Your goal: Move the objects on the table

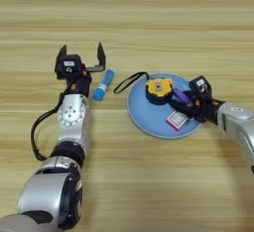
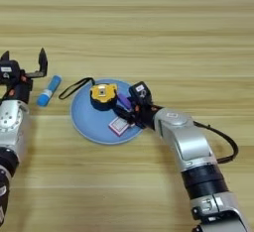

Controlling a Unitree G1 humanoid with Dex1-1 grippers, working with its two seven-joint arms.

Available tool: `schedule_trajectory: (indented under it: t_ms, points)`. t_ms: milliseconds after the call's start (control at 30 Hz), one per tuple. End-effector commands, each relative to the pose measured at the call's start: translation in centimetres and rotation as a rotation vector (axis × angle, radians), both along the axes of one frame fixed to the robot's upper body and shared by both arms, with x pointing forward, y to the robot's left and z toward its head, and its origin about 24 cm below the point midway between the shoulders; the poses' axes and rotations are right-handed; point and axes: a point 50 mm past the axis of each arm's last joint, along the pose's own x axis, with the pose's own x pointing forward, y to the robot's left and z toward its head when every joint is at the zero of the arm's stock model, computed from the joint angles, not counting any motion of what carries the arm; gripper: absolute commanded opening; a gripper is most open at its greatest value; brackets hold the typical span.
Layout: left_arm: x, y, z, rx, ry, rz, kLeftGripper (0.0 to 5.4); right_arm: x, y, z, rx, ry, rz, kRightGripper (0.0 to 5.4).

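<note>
Purple stick (image 1: 179, 96) sits between the right gripper's part-open fingers over the blue plate (image 1: 141, 112); left gripper (image 1: 82, 56) gapes beside a blue tube (image 1: 103, 85).

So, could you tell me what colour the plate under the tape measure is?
Light blue: the plate shows best in the left eye view.

The broad wooden table (image 1: 149, 23) is light yellowish, striped with darker horizontal grain. The round flat plate (image 1: 144, 112) is plain pale blue. On it, the round tape measure (image 1: 158, 90) is yellow with a black rim and a black wrist cord (image 1: 126, 82); the short stick (image 1: 179, 96) is purple; the small square card (image 1: 176, 120) is pink-edged with a white centre. The small cylindrical tube (image 1: 103, 85) is blue, paler towards one end. Both arms are silver-grey with black fingers and orange accents.
</note>
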Motion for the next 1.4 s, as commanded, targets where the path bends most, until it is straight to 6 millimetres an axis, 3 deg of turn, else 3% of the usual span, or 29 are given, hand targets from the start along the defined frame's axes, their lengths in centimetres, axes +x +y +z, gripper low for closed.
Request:
schedule_trajectory:
  t_ms: [33,533,933,1400]
  points:
    - [-0.1,-0.1,-0.1,0.014,0.006,-0.007,5.40,-0.2,-0.7,-0.9,-0.032,0.040,-0.023,2.31]
    - [-0.1,-0.1,-0.1,0.013,0.007,-0.006,5.40,-0.2,-0.7,-0.9,-0.036,0.037,-0.026,0.81]
    - [-0.1,-0.1,-0.1,0.012,0.007,-0.005,5.40,0.0,-1.2,-0.7,-0.035,0.018,-0.050,0.79]
    - [-0.1,-0.2,-0.1,0.013,0.009,-0.006,5.40,0.5,-2.0,1.6,0.070,-0.071,-0.130,0.79]
